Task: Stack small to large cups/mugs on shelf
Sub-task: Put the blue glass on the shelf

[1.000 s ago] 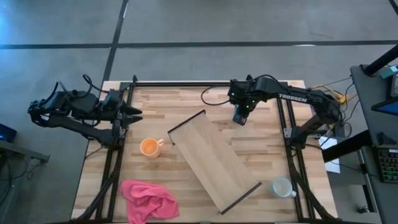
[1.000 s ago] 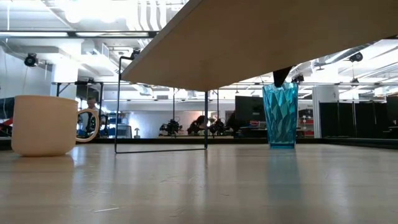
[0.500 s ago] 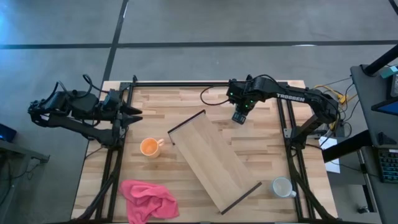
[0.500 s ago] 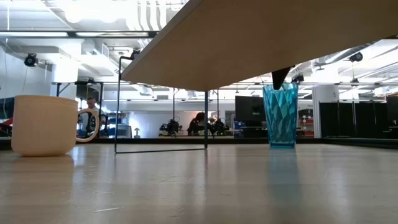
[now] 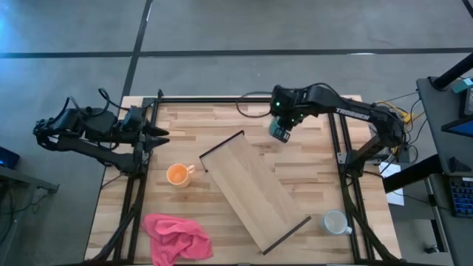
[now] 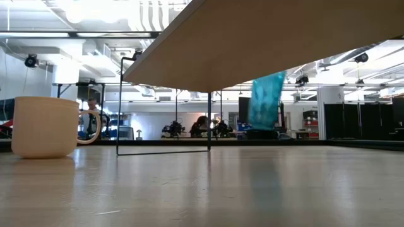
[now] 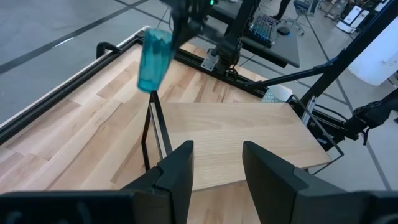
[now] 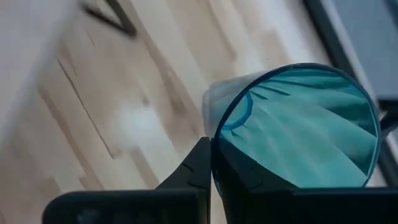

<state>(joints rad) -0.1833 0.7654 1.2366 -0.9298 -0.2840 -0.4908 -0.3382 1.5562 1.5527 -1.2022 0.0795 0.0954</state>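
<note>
We note the slatted table [image 5: 222,122] first, with the shelf [image 5: 255,190] lying diagonally across its middle, long axis running from the far centre toward the near right corner, its top bare.

Right arm reaches in over the right edge. The right gripper [image 5: 281,127] is clamped on the rim of the teal tumbler [image 5: 279,131]; the right wrist view shows one finger inside the mouth and one outside, pinching the wall. In the low view the tumbler [image 6: 265,101] hangs clear of the table, tilted, mouth up, base swung a little to one side. The left wrist view confirms it airborne, just beyond the shelf's far end bracket.

Left arm sits folded at the table's left edge; the left gripper [image 7: 214,171] has its fingers apart and holds nothing.

Smaller items: pink cloth [image 5: 176,236] at the near left corner; orange mug [image 5: 177,175] on the table just left of the shelf, handle toward it; whitish mug [image 5: 335,222] at the near right, beside the shelf's near end.

The relation that matters: the shelf lies nearward and slightly left of the held tumbler, its far end closest. We judge the right arm the nearer one for this carry, and the tumbler will need righting to vertical before it is set on the board.
</note>
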